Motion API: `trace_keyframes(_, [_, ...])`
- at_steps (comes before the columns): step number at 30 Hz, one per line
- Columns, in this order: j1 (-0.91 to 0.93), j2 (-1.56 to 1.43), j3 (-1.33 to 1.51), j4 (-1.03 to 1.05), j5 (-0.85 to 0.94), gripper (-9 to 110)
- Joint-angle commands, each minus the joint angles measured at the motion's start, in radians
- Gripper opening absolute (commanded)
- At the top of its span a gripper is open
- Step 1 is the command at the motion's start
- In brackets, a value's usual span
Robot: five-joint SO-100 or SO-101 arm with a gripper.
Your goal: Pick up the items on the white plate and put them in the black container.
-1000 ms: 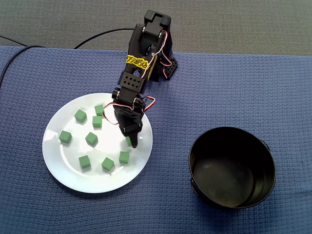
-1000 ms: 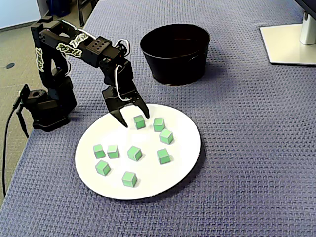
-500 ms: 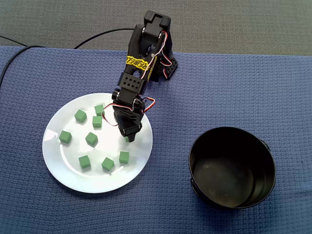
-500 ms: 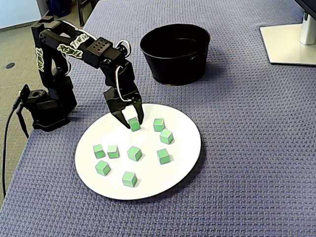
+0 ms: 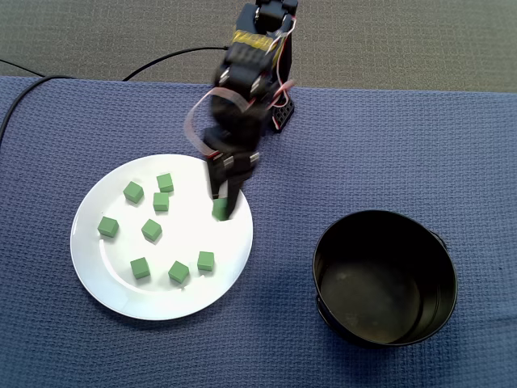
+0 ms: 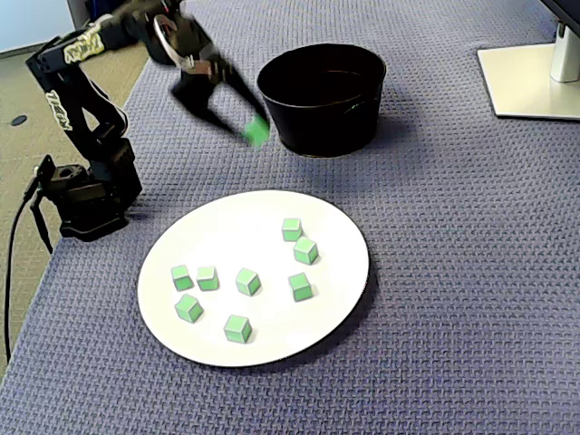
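My gripper point(image 5: 222, 208) point(image 6: 257, 132) is shut on a green cube point(image 5: 221, 210) point(image 6: 258, 131) and holds it in the air above the white plate point(image 5: 202, 170) point(image 6: 272, 340), blurred by motion. In the side fixed view the cube hangs just left of the black container point(image 6: 319, 95), appearing level with the lower part of its wall. Several more green cubes point(image 5: 151, 230) point(image 6: 247, 281) lie scattered on the plate. The black container point(image 5: 384, 277) stands open and looks empty, to the right of the plate in the top-down fixed view.
The arm's base point(image 6: 82, 195) sits at the left edge of the blue woven cloth point(image 6: 453, 272). A white monitor stand point(image 6: 530, 77) is at the back right. A black cable point(image 5: 48, 77) runs off to the left.
The gripper closed on one green cube at the plate's rim, then lifted it and swung it up toward the black container. The other cubes have not moved.
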State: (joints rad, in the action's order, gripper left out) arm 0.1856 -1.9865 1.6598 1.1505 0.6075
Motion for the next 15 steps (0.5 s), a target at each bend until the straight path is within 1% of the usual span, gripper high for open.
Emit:
trace_keyframes(1, [-0.212, -0.078, -0.140, -0.015, 0.046, 0])
trace_keyframes(5, [-0.402, -0.067, -0.114, -0.206, 0.147, 0])
trace_keyframes(7, [-0.480, -0.038, -0.118, -0.241, 0.178, 0])
trace_keyframes(10, [-0.566, 0.064, -0.141, -0.265, 0.163, 0])
trace_keyframes(12, [-0.595, 0.146, -0.161, -0.268, 0.129, 0])
trace_keyframes(15, [-0.624, 0.212, -0.118, -0.316, 0.112, 0])
